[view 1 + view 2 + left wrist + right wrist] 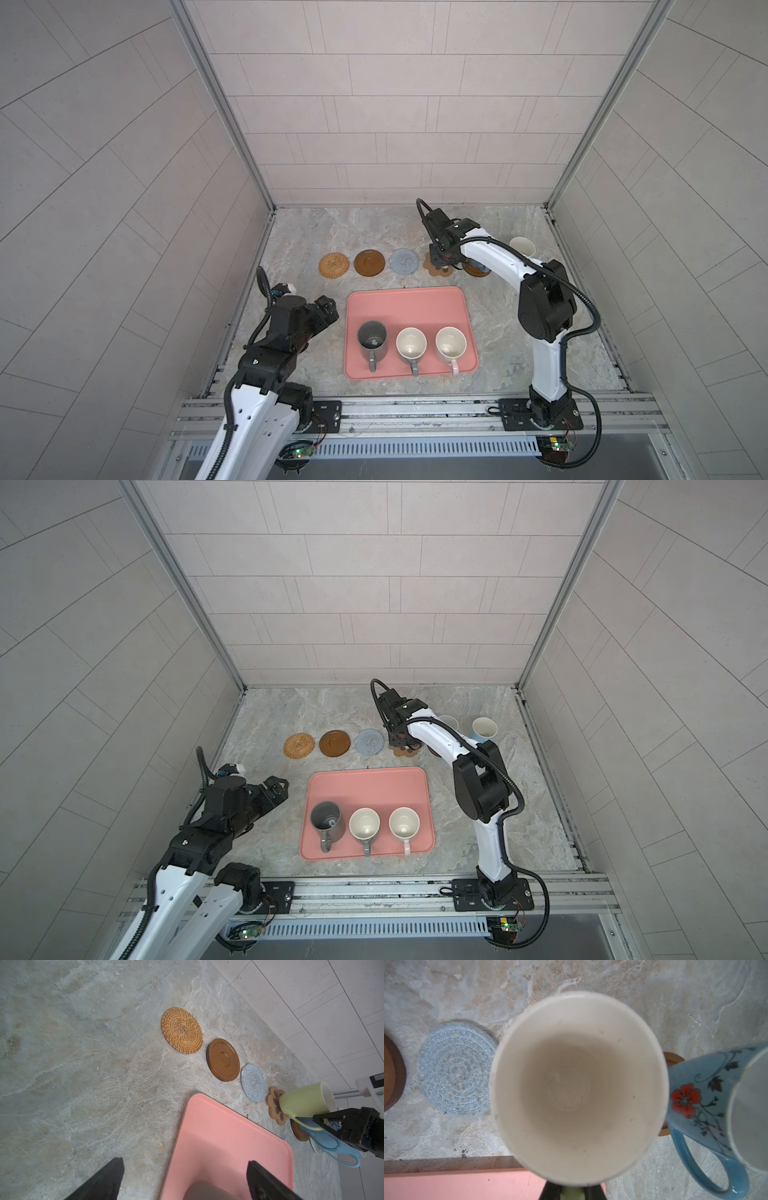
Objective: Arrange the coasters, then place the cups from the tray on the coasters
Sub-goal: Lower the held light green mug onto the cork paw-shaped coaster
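Three cups are sitting in a row along the near edge of the tray (407,299): the dark grey mug (372,338) on the left, the grey-handled mug (411,344) in the middle, the pink-handled mug (451,343) on the right. All are standing upright with their handles pointing toward the robot.

Beyond the tray the coasters are lining up across the counter (311,232). The rattan coaster (333,264), a wooden disc (370,262) and the blue-grey crochet coaster (404,262) are lying bare, side by side and apart.

Over at the paw-shaped coaster (275,1105), the right end effector (321,1121) is clamping the handle of the light green mug (305,1101), jaws closed tight on it. The mug's base is meeting the paw-shaped coaster, though whether it is resting there fully is hard to tell. The right wrist view is staring straight down into its pale inside.

Just beside it the floral blue mug (695,1101) is standing on the second wooden disc (299,1132), and the other blue mug (484,728) is standing farther right.

The left end effector (326,309) is hovering over the counter just off the tray's far left corner, jaws spread wide, gripping nothing
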Robot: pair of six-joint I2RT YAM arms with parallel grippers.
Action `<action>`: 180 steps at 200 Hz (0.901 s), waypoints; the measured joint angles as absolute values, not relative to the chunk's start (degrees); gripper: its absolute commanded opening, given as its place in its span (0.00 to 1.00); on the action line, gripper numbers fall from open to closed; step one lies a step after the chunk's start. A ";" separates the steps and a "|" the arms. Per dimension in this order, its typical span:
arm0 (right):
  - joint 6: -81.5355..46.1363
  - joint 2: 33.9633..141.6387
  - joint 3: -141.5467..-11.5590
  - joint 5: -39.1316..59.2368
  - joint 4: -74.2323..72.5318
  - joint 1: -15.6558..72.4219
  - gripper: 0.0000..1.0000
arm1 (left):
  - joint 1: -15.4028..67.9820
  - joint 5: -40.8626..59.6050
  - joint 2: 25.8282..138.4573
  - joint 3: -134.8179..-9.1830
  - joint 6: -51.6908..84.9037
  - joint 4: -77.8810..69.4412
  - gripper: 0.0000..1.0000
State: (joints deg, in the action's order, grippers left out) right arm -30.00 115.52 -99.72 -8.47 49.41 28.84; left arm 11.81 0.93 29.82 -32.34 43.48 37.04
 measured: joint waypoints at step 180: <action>-28.25 116.71 -98.87 -7.55 47.70 28.82 0.09 | 11.81 0.14 28.58 -32.34 43.53 37.82 1.00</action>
State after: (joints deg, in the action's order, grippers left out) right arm -28.25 116.71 -98.87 -7.55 47.70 28.82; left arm 11.81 0.14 28.58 -32.34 43.53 37.82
